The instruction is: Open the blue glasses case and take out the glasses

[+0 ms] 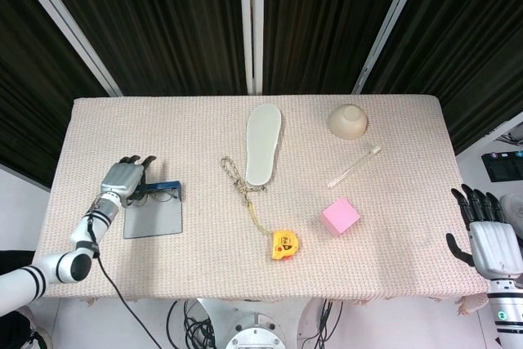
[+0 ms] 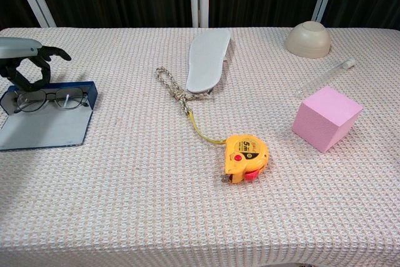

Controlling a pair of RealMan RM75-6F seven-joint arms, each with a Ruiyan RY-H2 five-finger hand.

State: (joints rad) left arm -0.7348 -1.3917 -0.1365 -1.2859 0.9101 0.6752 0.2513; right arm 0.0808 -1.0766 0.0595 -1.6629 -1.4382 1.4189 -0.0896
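Observation:
The blue glasses case [image 2: 89, 94] lies open at the table's left, its grey lid [image 2: 44, 129] flat on the cloth toward the front. The dark-framed glasses [image 2: 55, 99] rest across the blue tray. My left hand [image 2: 26, 60] hangs over the case's left end, fingers curled down onto the glasses' left lens rim. From the head view, the left hand [image 1: 124, 179] sits over the case's left end. My right hand [image 1: 490, 239] hovers open beyond the table's right edge, holding nothing, and does not show in the chest view.
A grey shoe insole [image 1: 263, 143] and a knotted rope [image 1: 235, 174] lie mid-table. A yellow tape measure [image 1: 283, 245] has its yellow cord stretched toward the rope. A pink cube [image 1: 340, 217], a clear tube [image 1: 354, 167] and an upturned beige bowl [image 1: 348, 120] occupy the right half.

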